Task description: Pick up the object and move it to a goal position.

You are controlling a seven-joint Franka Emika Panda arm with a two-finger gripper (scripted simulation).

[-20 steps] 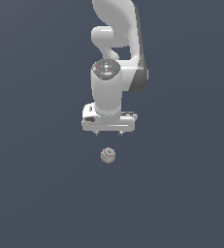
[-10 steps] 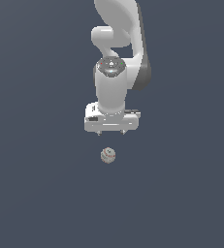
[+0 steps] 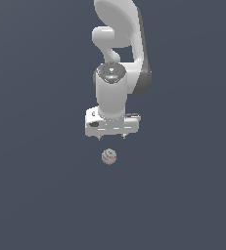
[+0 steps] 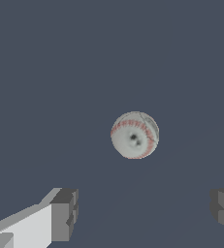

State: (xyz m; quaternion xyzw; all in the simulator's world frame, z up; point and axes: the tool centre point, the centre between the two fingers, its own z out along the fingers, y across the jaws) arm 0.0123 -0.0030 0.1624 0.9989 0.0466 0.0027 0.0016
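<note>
The object is a small off-white ball (image 3: 109, 156) with faint red stitching, resting on the dark grey floor. In the exterior view my gripper (image 3: 111, 137) hangs just above it, with the white hand nearly level and its short fingertips pointing down. The wrist view shows the ball (image 4: 134, 135) apart from both grey fingertips (image 4: 65, 214), which stand wide apart with nothing between them. The gripper is open and not touching the ball.
Plain dark grey floor (image 3: 36, 195) surrounds the ball on every side. The white arm (image 3: 117, 49) rises behind the hand toward the top of the exterior view. No goal marker shows.
The hand has shifted slightly toward the ball and now sits slightly less level above it. The ball has not moved.
</note>
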